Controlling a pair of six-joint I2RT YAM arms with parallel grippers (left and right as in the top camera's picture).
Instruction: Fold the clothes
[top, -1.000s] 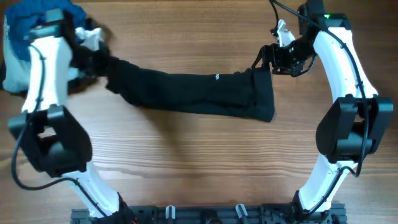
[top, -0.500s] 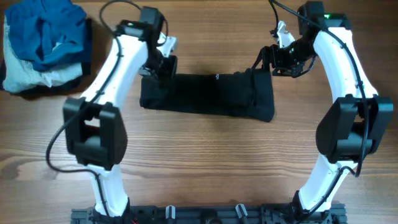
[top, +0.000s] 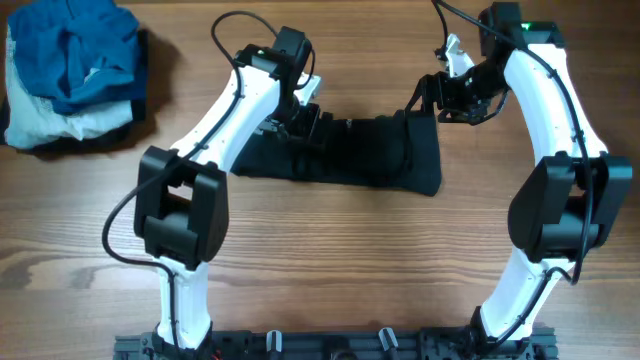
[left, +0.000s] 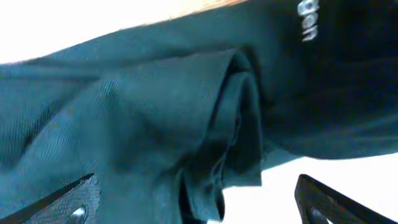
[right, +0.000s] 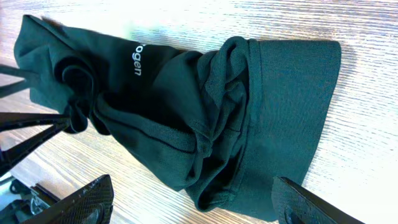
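Observation:
A black garment (top: 375, 152) lies bunched at the table's upper middle, its left end doubled over onto the rest. My left gripper (top: 308, 118) hovers over that doubled end. In the left wrist view its fingers (left: 69, 200) stand wide apart and open above the dark folds (left: 186, 118), gripping nothing. My right gripper (top: 428, 98) sits at the garment's right end, open. In the right wrist view the garment (right: 211, 106) with white lettering lies ahead of the spread fingertips (right: 78, 202), its crumpled hem between them but not pinched.
A pile of blue, pale and dark clothes (top: 70, 70) sits at the table's far left corner. Bare wooden table (top: 330, 260) stretches in front of the garment, between the two arm bases.
My left arm swung right from near the clothes pile, dragging the garment's left end over onto its middle, then opened and let it go. The right arm has not moved.

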